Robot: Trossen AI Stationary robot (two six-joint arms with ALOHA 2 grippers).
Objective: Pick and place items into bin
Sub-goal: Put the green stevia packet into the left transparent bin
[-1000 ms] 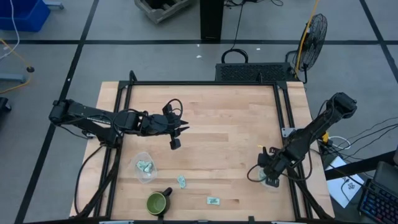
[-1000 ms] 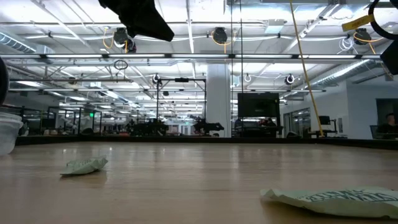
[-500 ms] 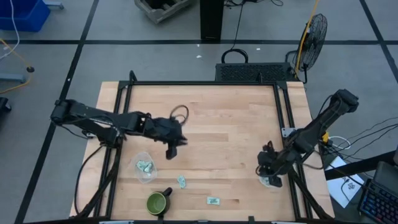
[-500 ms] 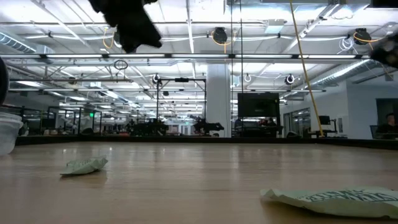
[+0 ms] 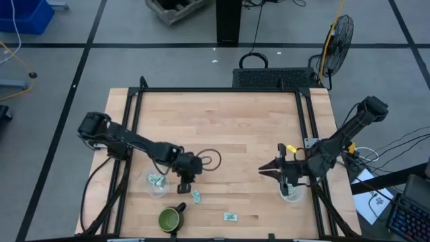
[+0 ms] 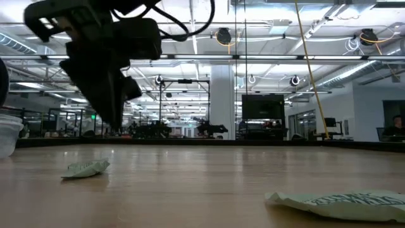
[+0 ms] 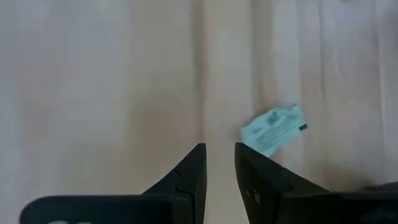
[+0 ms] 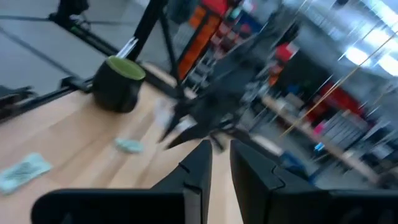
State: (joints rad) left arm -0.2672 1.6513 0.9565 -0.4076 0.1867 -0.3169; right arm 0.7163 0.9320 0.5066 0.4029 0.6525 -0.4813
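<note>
Left wrist view: narrowly parted fingers above bare wood beside packet, risking closing empty; right gripper's nearly closed, probably holding something thin

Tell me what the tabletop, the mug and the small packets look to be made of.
Tabletop: pale wood, matte, with plank seams and grain. Mug: dark green, smooth, probably glazed ceramic, though plastic is possible. Packets: thin green-and-white wrappers, crinkled, printed; paper or foil film, can't tell which.

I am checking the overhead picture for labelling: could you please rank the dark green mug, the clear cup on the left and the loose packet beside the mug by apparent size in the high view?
1. Clear cup, slightly the largest.
2. Dark green mug, close to the cup.
3. Loose packet, clearly the smallest.
</note>
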